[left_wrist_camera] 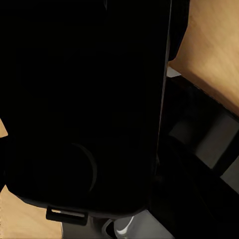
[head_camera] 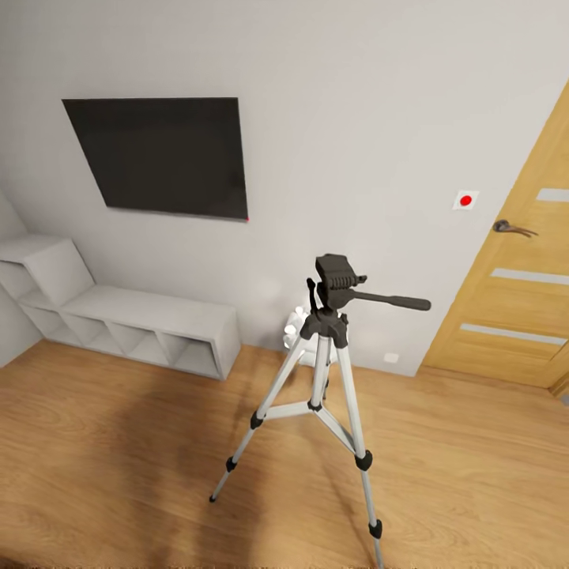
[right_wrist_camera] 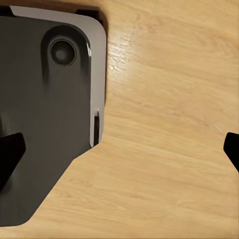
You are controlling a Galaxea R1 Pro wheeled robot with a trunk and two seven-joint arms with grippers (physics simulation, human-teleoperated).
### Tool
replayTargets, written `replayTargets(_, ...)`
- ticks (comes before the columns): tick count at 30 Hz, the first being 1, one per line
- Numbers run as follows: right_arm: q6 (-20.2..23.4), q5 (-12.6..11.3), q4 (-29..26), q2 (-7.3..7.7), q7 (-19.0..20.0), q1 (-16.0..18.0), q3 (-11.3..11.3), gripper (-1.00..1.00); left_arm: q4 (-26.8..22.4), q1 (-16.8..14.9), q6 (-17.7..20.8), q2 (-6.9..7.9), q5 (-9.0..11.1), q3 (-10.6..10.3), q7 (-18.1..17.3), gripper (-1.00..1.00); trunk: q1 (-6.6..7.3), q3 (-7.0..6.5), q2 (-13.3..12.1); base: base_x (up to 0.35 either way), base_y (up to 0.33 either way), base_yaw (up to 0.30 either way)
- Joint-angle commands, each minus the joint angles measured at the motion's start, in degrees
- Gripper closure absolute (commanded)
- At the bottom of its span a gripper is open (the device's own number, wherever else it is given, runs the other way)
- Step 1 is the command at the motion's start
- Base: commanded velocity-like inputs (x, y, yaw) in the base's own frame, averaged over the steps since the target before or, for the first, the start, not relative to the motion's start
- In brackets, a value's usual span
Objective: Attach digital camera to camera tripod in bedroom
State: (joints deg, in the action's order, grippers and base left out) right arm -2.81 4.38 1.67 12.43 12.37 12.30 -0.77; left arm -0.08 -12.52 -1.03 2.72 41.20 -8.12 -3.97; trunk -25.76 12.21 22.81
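The tall camera tripod with silver metal legs and a black head (head_camera: 325, 371) stands upright on the light wood floor (head_camera: 118, 442), straight ahead of the robot, its long pan handle (head_camera: 393, 301) lying level and pointing toward the oak door (head_camera: 514, 300). The head's top plate is bare. Beyond it are the grey cube shelf (head_camera: 134, 320) and the black wall TV (head_camera: 158, 154). The right gripper (right_wrist_camera: 119, 149) has its fingers (right_wrist_camera: 9, 152) wide apart over floor, holding nothing. The left wrist view is dark at close range, so I cannot tell that gripper's state. Neither arm looks nearer the tripod.

Soft even light, sharp renders; the left wrist view mostly black.
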Motion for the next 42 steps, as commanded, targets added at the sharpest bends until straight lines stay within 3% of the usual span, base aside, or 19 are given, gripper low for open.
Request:
replayTargets(1, -0.29, 0.45, 0.18, 0.03, 0.11, 0.09, -0.11, -1.00, 0.08, -0.05, -0.12, 0.01, 0.54, -0.49, -0.34, 1.00, -0.03, 0.20, 0.11, 0.000, 0.000, 0.000)
replayTargets(11, -0.27, 0.51, 0.18, 0.10, 0.11, 0.09, -0.11, -1.00, 0.08, -0.05, -0.12, 0.01, 0.54, -0.49, -0.34, 1.00, -0.03, 0.79, 0.11, 0.000, 0.000, 0.000)
replayTargets(42, -0.12, 0.70, 0.18, -0.10, 0.46, 0.09, -0.03, -1.00, 0.08, -0.05, -0.12, 0.01, 0.54, -0.49, -0.35, 1.00, -0.03, 0.86, 0.11, 0.000, 0.000, 0.000)
